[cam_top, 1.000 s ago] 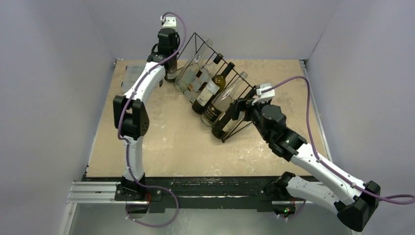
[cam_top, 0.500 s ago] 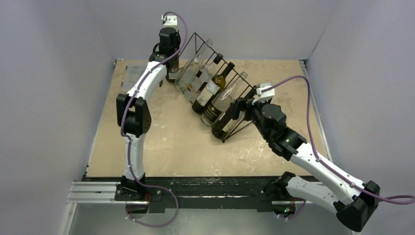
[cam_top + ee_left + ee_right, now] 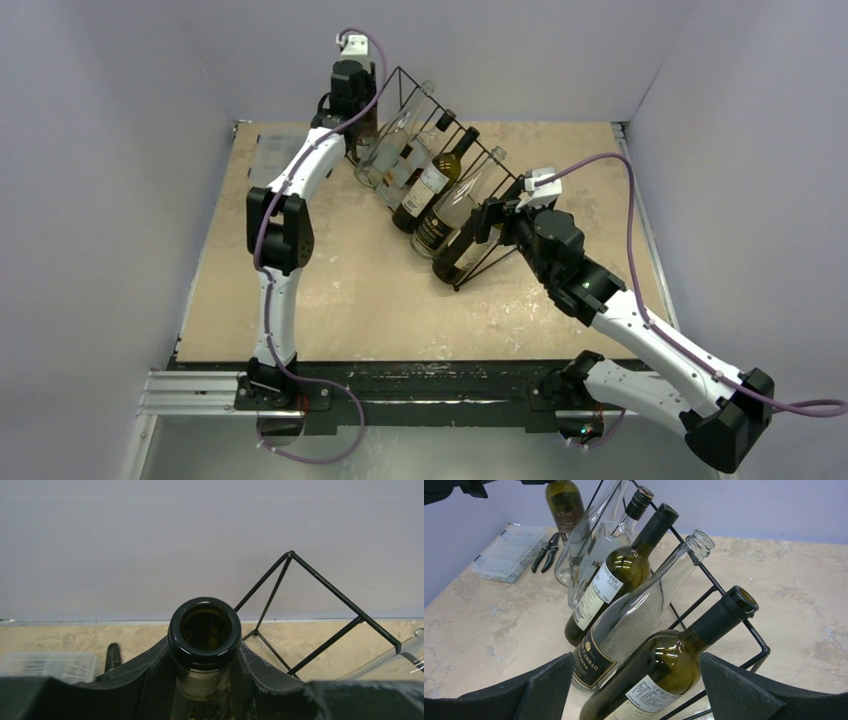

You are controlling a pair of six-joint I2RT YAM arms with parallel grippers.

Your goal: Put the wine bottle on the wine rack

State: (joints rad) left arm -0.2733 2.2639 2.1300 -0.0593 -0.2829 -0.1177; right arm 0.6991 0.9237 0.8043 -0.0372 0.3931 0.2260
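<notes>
Soft, even light is being supplied from overhead. In the top view the table (image 3: 380, 300) is being rendered bright, with only faint shadows being cast beneath the arms (image 3: 280, 215). In the right wrist view small highlights are being reflected off the racked bottles (image 3: 624, 575), while the right fingers (image 3: 544, 690) are being blurred at the lower edge. In the left wrist view a glint is being shown on the rim of the wine bottle (image 3: 205, 652), and the wine rack (image 3: 345, 597) is being kept sharp.
</notes>
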